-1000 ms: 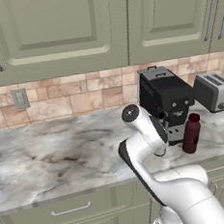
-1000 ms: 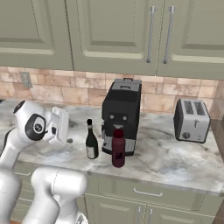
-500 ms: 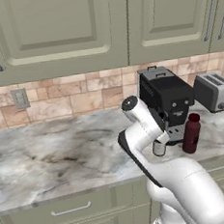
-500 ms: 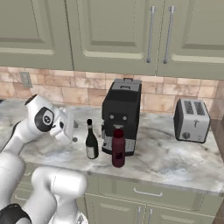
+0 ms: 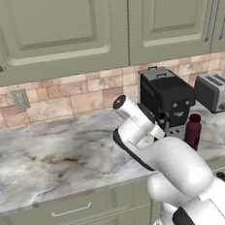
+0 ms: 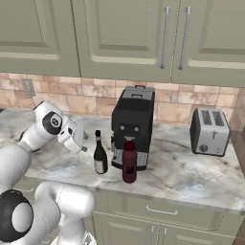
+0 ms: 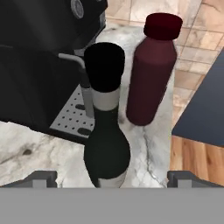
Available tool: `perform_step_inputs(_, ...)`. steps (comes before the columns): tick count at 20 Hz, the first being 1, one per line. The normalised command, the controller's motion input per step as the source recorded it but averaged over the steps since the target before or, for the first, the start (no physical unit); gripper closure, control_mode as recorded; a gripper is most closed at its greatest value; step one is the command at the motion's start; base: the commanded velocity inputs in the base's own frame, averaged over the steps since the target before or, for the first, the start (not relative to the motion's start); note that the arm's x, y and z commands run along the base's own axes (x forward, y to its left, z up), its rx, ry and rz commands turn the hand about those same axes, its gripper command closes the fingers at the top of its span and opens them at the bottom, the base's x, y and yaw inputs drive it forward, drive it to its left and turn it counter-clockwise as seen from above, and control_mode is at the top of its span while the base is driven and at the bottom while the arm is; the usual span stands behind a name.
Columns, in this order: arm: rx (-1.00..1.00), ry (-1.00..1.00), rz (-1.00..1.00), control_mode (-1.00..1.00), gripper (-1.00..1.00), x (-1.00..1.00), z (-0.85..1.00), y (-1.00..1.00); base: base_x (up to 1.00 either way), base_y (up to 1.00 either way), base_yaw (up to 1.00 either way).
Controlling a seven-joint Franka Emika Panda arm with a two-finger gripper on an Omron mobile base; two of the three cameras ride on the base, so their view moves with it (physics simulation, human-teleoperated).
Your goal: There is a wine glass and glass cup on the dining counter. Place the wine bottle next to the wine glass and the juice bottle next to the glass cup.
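dark wine bottle (image 7: 106, 131) ahead of spread fingers (image 7: 43, 178), seemingly untouched

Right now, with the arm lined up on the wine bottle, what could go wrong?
The juice bottle stands close beside the wine bottle, so a finger of the open gripper might clip it and tip it. The coffee machine sits right behind both, leaving little room; a push too far could knock the slim bottle against it.

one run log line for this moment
phase: approach | hand: open, empty | target: wine bottle, upright by coffee machine | juice bottle: upright, untouched
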Motion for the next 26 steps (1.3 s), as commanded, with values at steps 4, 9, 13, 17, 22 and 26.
perform_step_inputs(4, -0.14, 0.0, 0.02, -1.0, -1.0, 0.11, -0.23, -0.05, 0.0, 0.0, 0.0)
perform_step_inputs(9, -0.13, 0.0, 0.02, -1.0, -1.0, 0.04, -0.2, -0.11, 0.0, 0.0, 0.0)
perform_step_inputs(13, -0.03, -0.04, 0.04, -1.0, -1.0, -0.06, -0.06, -0.19, 0.0, 0.0, 0.0)
perform_step_inputs(17, -0.01, -0.01, 0.03, -1.0, -1.0, -0.12, 0.0, -0.19, 0.0, 0.0, 0.0)
perform_step_inputs(22, 0.0, 0.0, 0.01, -1.0, -1.0, -0.11, 0.0, -0.2, 0.0, 0.0, 0.0)
perform_step_inputs(26, -0.01, 0.0, 0.0, -1.0, -1.0, -0.01, -0.05, -0.18, 0.0, 0.0, 0.0)
